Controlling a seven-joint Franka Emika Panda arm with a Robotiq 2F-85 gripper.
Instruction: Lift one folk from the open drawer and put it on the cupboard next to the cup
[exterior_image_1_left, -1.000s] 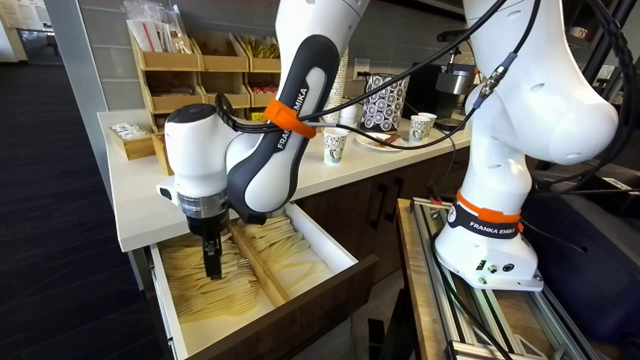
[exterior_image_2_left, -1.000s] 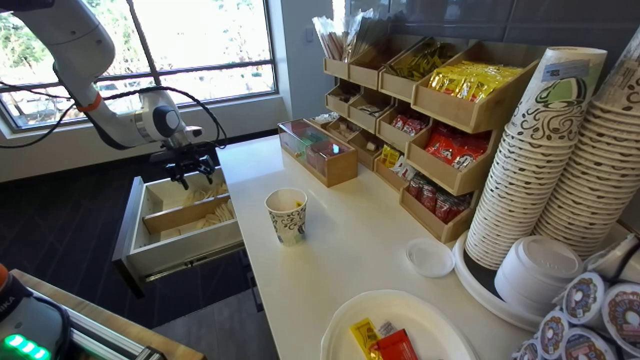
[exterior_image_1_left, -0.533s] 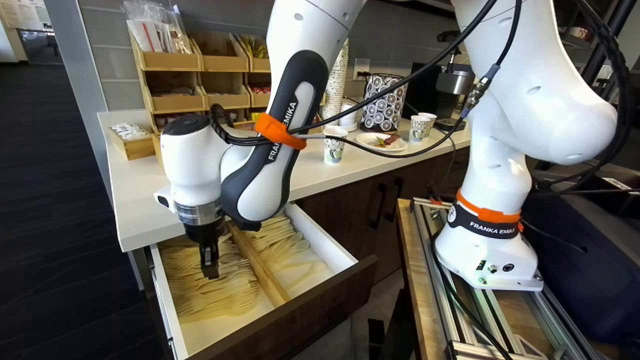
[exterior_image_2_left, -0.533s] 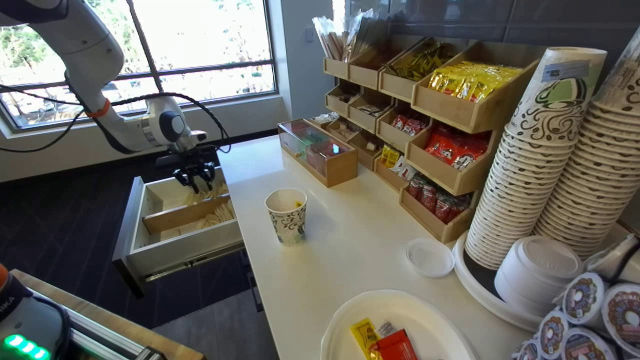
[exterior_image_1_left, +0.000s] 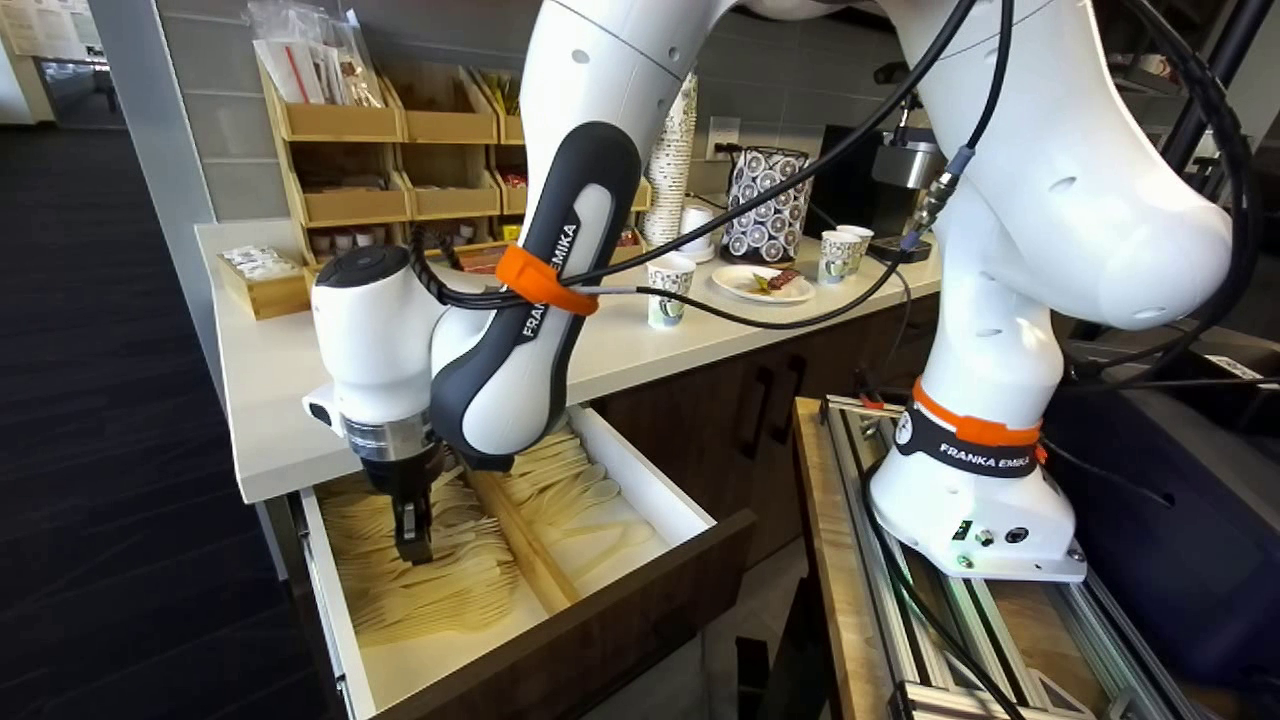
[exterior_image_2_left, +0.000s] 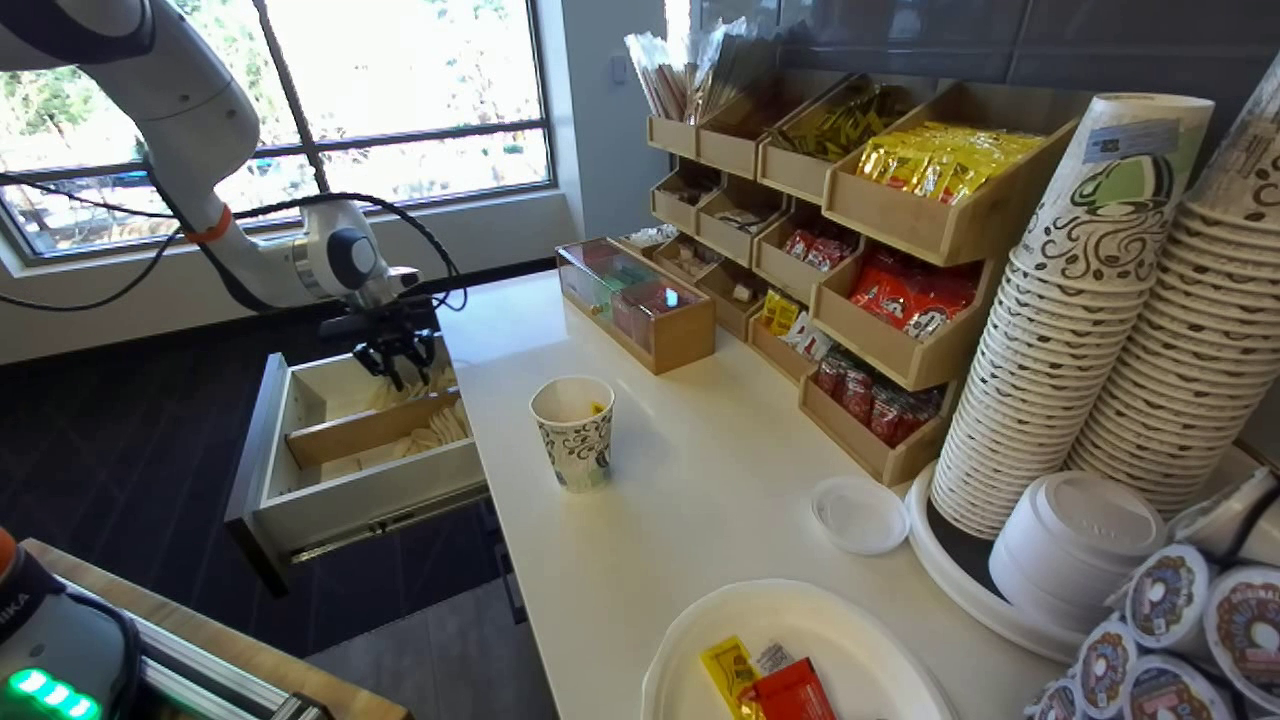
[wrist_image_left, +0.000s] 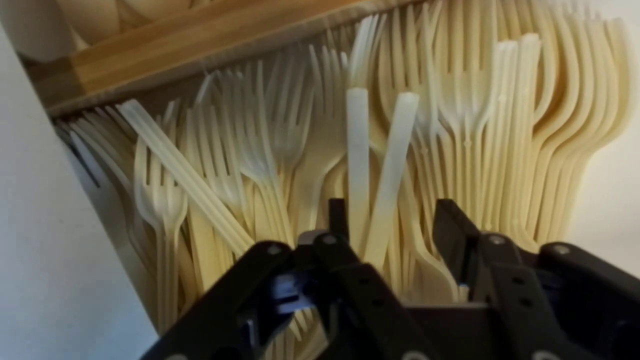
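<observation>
The open drawer (exterior_image_1_left: 640, 625), also in an exterior view (exterior_image_2_left: 370, 515), holds several pale tan forks heaped in one compartment. In the wrist view, fork heads (wrist_image_left: 465, 85) point mostly up, with some handles reversed. My gripper (wrist_image_left: 392, 215) is open above the heap. Two handles (wrist_image_left: 358, 150) lie between its fingers in that view; their heads are hidden. Nothing is held. Both exterior views show the gripper (exterior_image_1_left: 413, 550) (exterior_image_2_left: 411, 378) pointing down over the fork compartment. The cup (exterior_image_1_left: 668, 292) (exterior_image_2_left: 577, 440) stands upright on the cupboard's white top (exterior_image_1_left: 290, 390) (exterior_image_2_left: 640, 530).
A wooden divider (exterior_image_1_left: 525, 545) (wrist_image_left: 165, 45) splits the drawer. The counter edge overhangs the drawer's back. A wooden box (exterior_image_2_left: 660, 330), tiered packet racks (exterior_image_2_left: 740, 150), a plate (exterior_image_2_left: 860, 640), a clear lid (exterior_image_2_left: 860, 515) and stacked cups (exterior_image_2_left: 1050, 350) stand on the counter.
My gripper has moved slightly left in an exterior view and right and down in an exterior view, lower toward the forks. It is closing. The drawer and cup have not moved.
</observation>
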